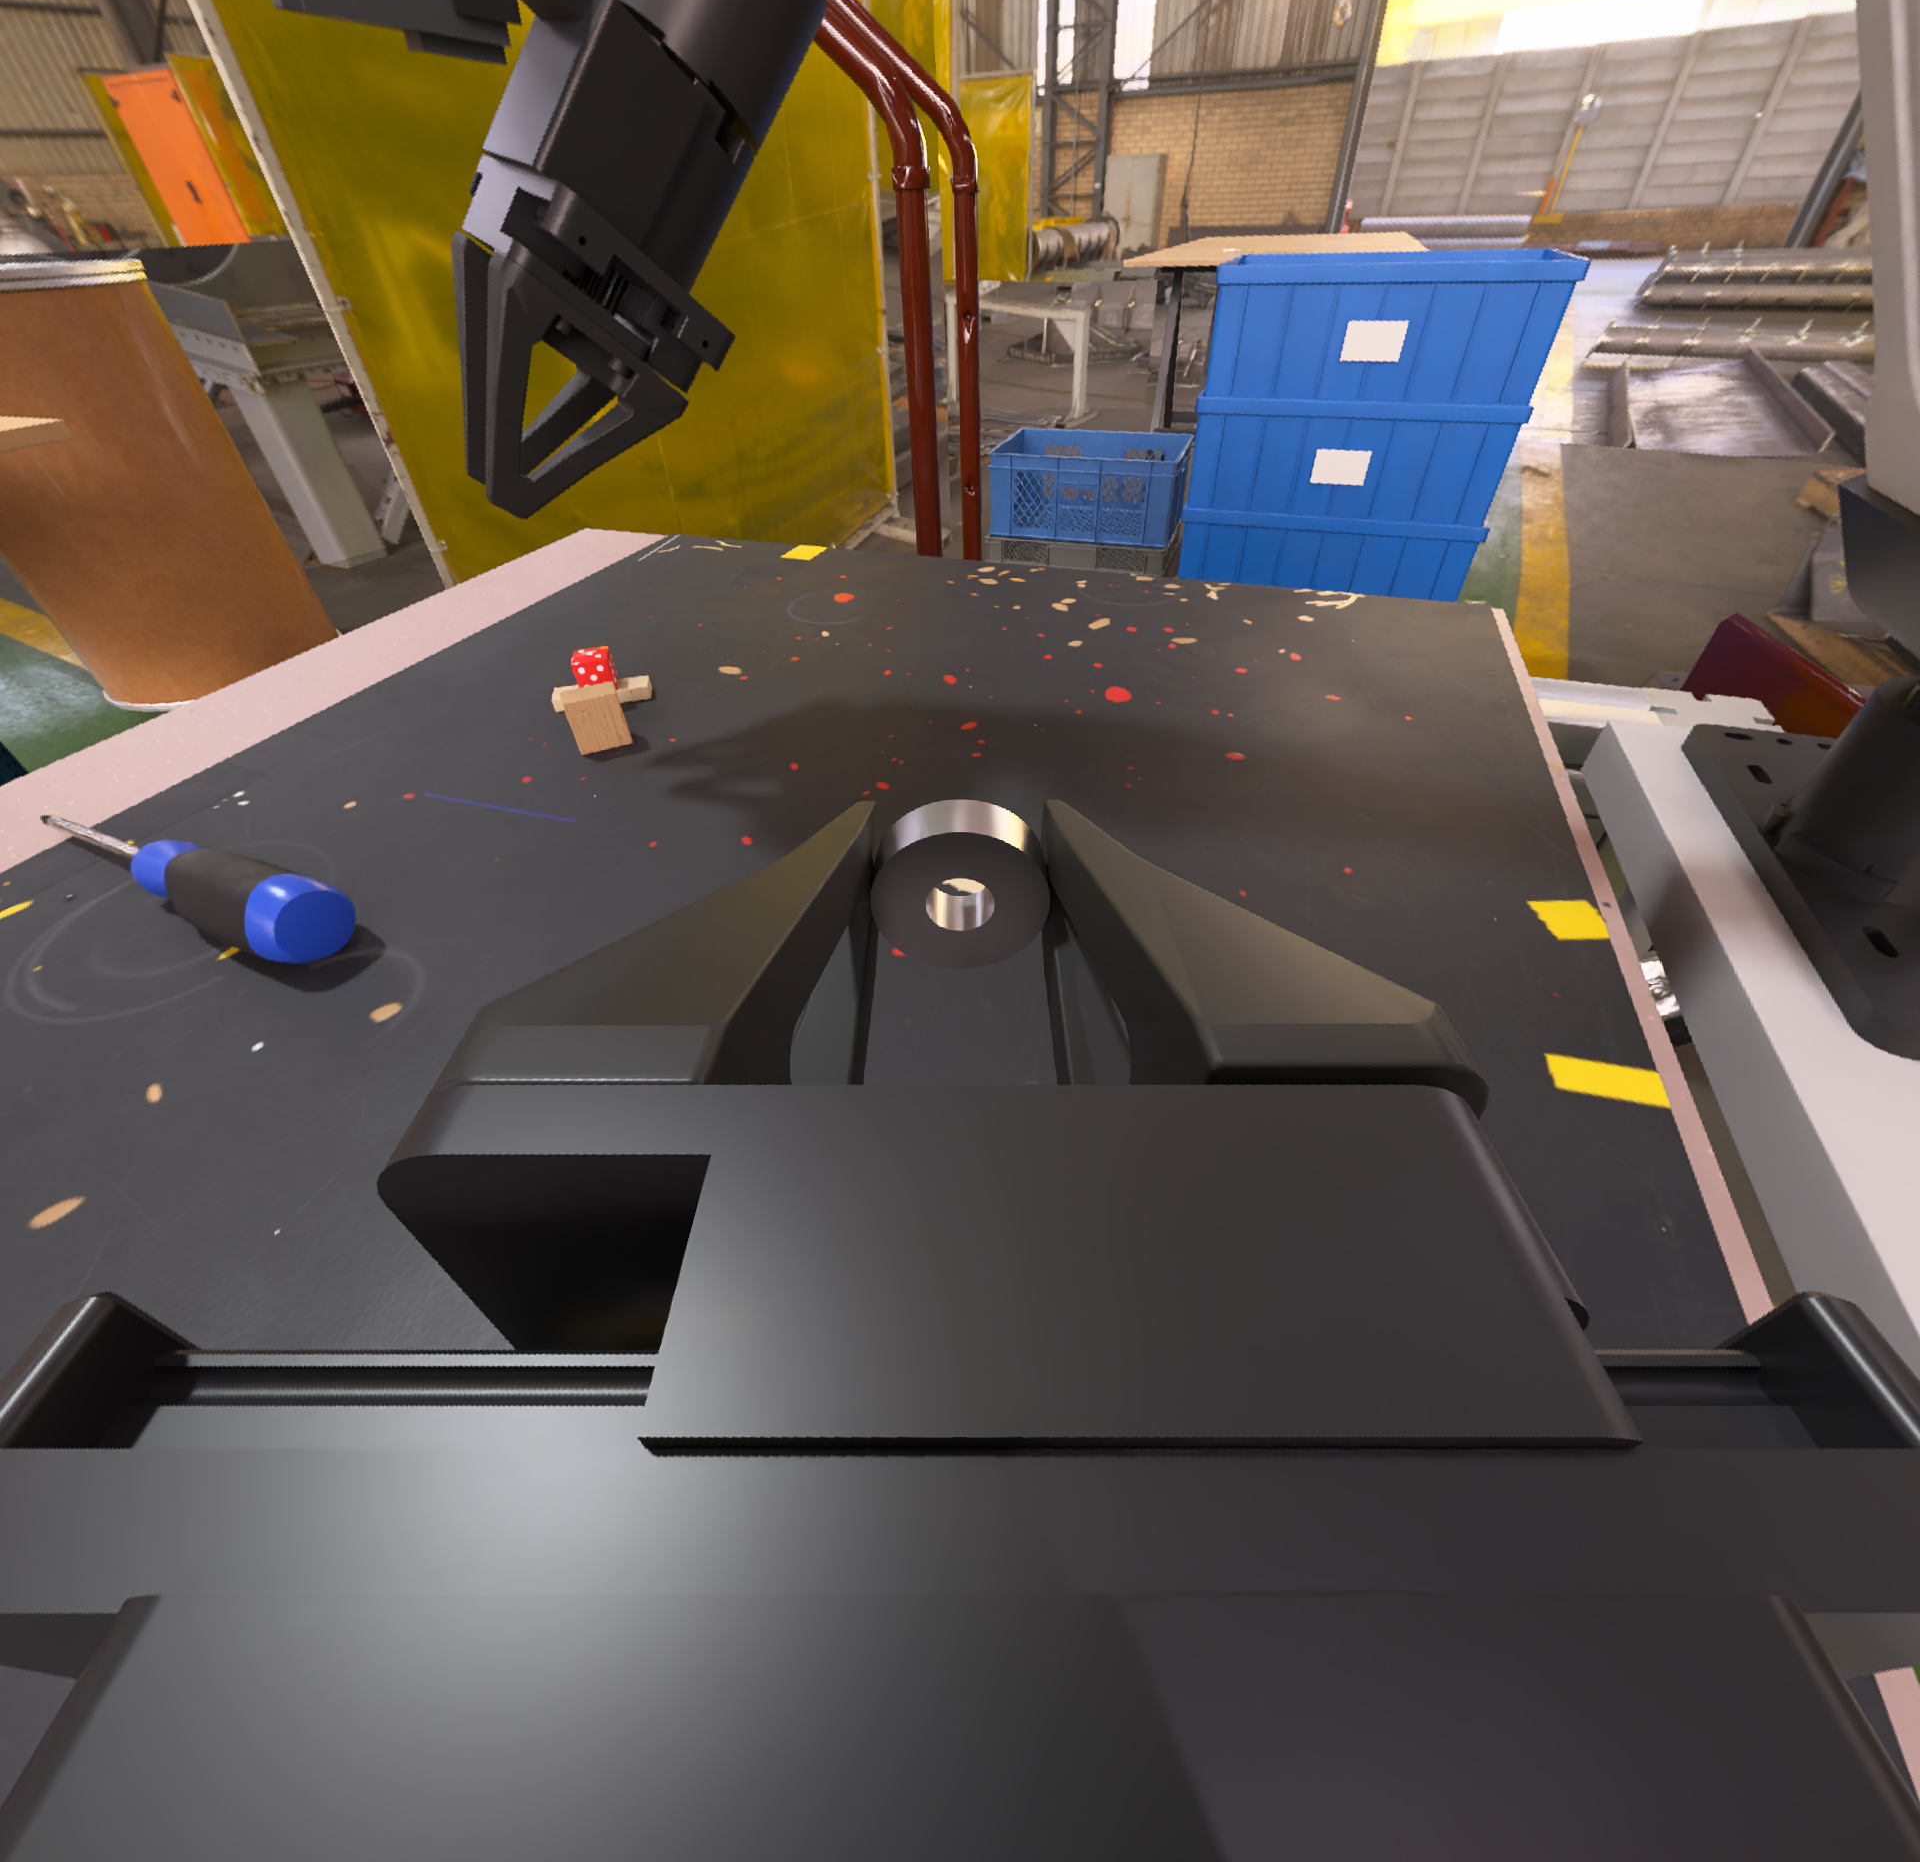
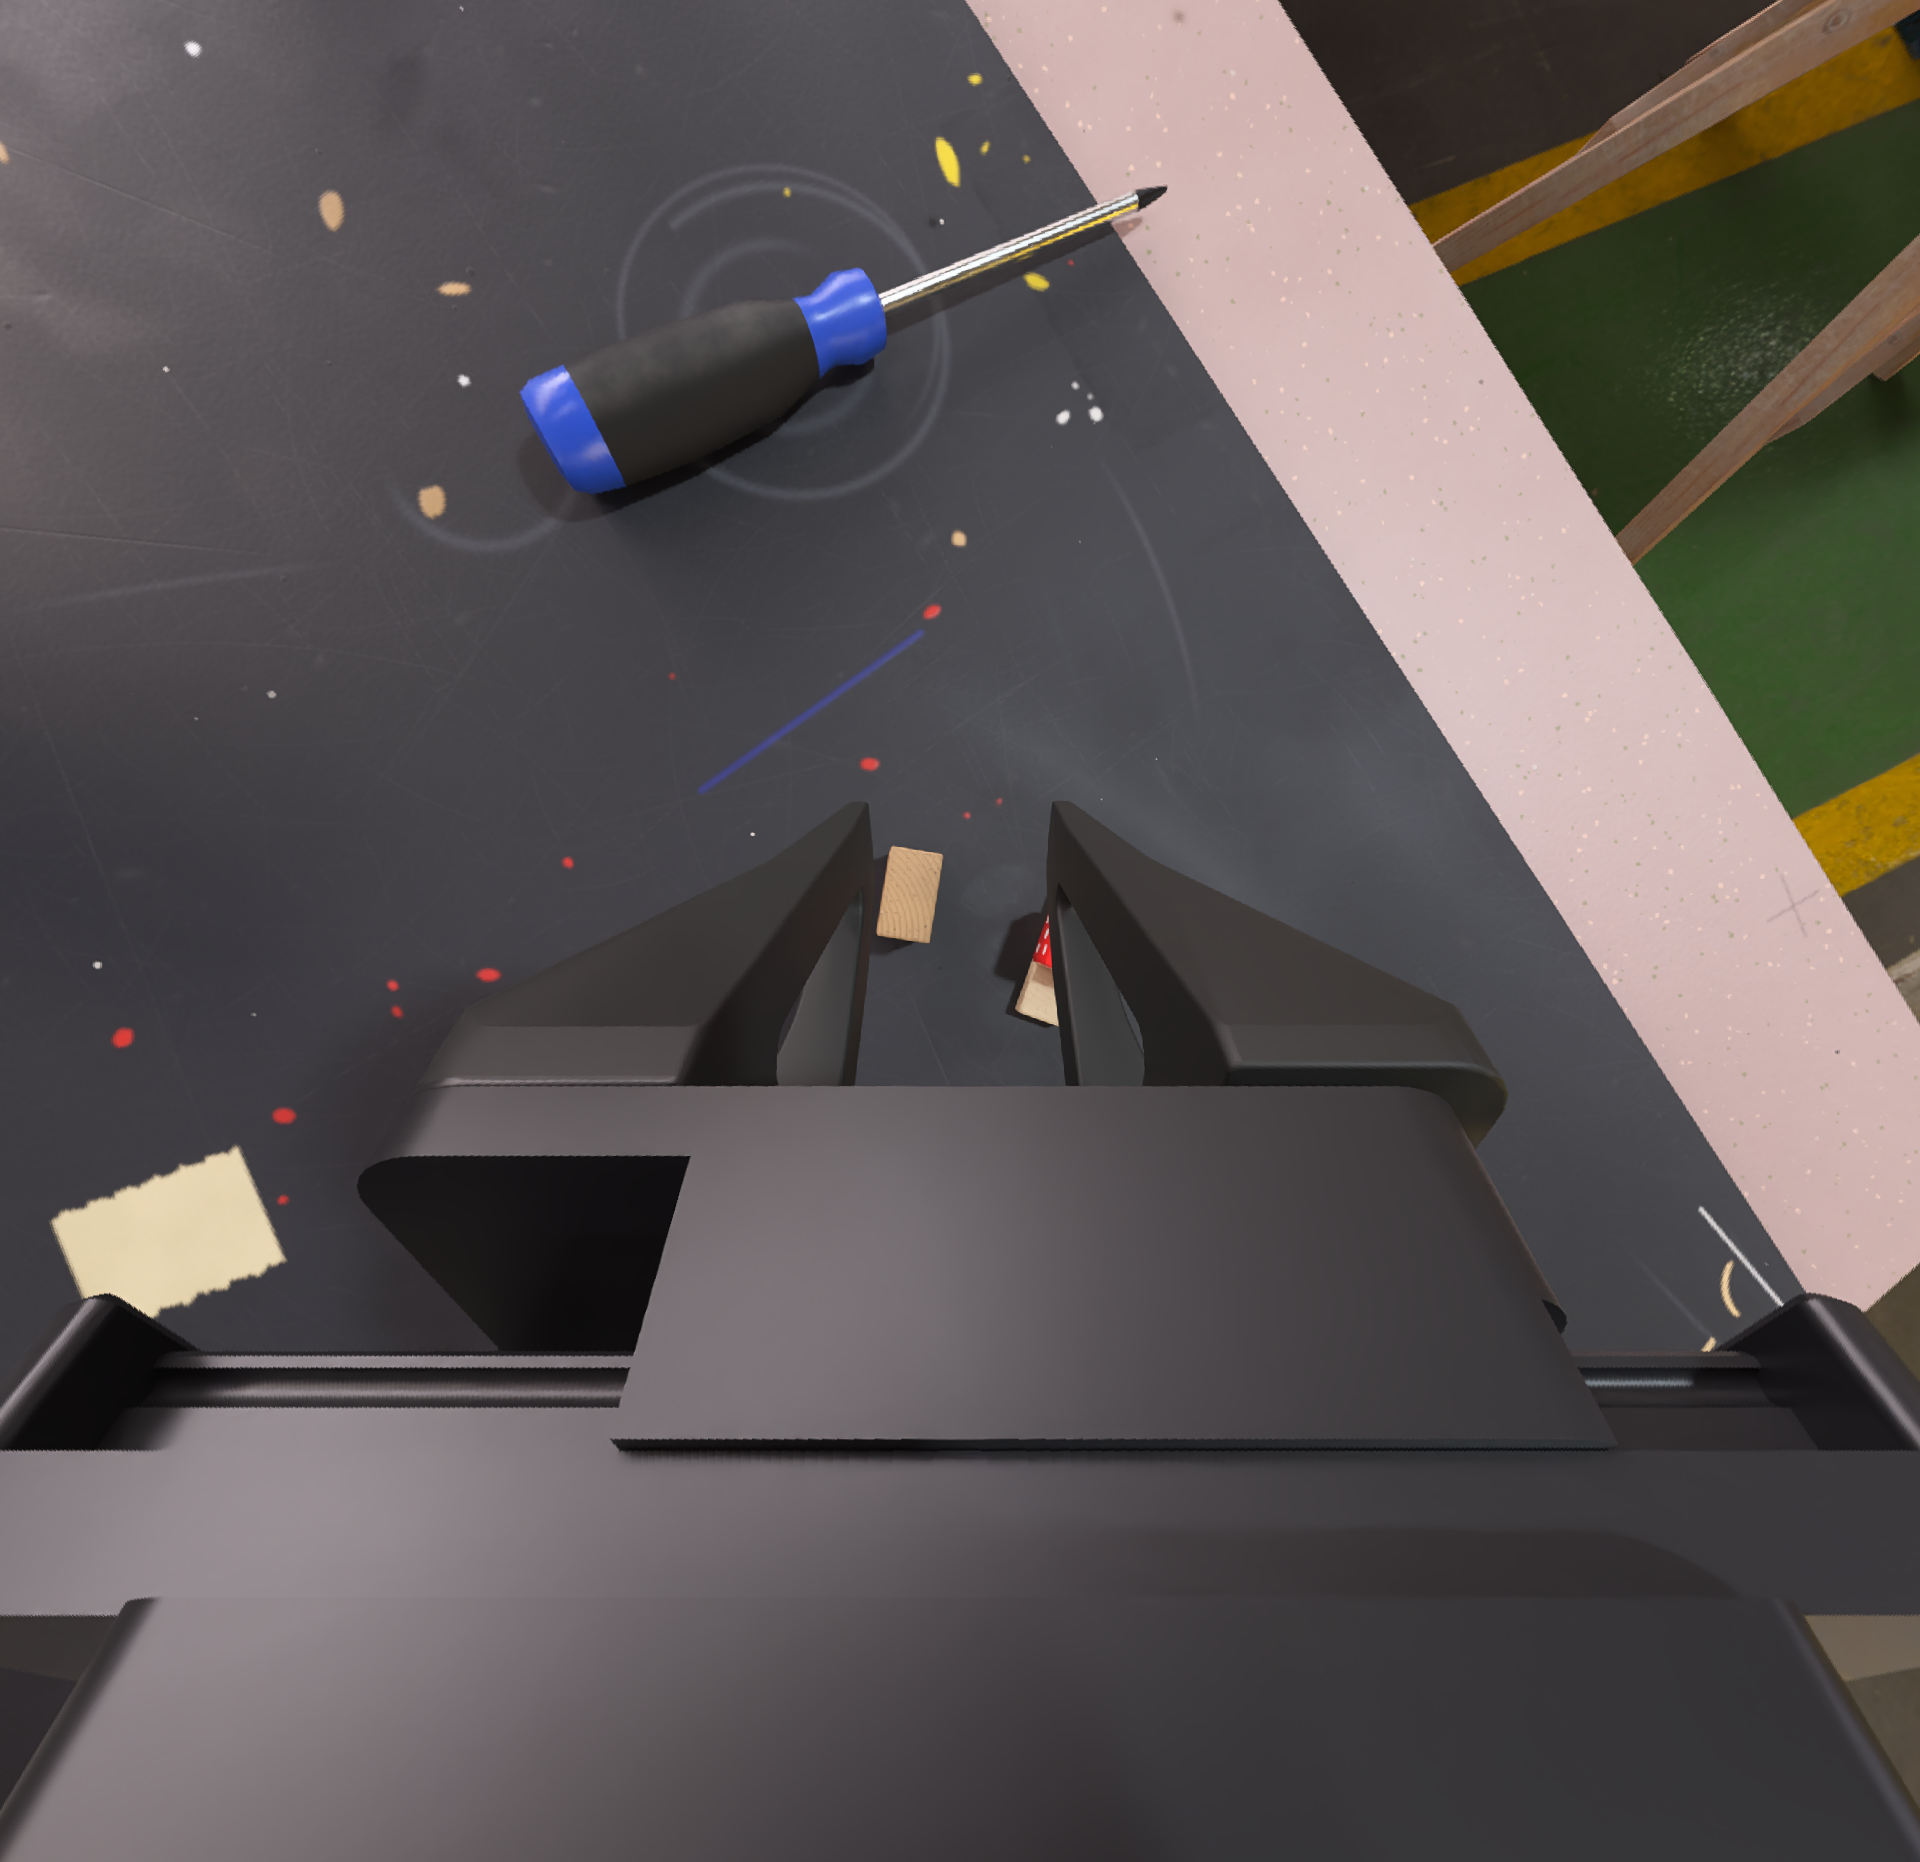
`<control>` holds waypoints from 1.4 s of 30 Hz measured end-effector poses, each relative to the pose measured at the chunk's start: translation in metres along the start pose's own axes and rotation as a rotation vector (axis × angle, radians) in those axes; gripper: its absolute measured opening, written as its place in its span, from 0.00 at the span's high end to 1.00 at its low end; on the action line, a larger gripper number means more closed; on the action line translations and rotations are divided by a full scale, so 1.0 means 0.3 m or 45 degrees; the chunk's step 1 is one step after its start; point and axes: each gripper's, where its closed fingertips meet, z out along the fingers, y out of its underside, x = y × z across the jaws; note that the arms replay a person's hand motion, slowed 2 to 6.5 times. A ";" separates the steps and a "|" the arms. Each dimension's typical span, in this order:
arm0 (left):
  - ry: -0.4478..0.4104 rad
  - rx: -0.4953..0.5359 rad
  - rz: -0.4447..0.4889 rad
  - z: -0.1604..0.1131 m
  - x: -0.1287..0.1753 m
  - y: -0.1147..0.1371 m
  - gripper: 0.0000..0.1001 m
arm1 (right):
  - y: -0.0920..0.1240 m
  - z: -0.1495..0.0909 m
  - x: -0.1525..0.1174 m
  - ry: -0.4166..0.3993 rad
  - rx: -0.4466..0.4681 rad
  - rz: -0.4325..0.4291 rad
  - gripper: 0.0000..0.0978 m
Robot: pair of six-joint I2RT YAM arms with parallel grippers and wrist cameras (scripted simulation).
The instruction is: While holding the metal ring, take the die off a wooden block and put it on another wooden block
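Two grippers show. The left gripper clamps the metal ring between its fingertips, above the table. The right gripper hangs spread apart and empty over the blocks. The die sits on a flat block, by its right finger; another block lies just inside the left finger. A screwdriver lies beyond.

One metal ring, one red die, two wooden blocks, one screwdriver.
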 end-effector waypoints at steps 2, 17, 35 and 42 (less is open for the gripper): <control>-0.001 0.005 0.002 0.015 0.003 -0.007 0.74 | 0.008 -0.001 0.006 0.001 -0.003 0.001 0.71; -0.027 0.017 0.045 0.123 -0.008 -0.064 0.74 | 0.011 -0.113 0.046 0.010 0.133 0.043 0.71; -0.041 0.082 0.086 0.207 -0.030 -0.086 0.74 | 0.049 -0.176 0.100 0.090 0.138 0.096 0.72; -0.066 0.092 0.113 0.188 -0.013 -0.069 0.74 | 0.050 -0.186 0.112 0.110 0.140 0.106 0.73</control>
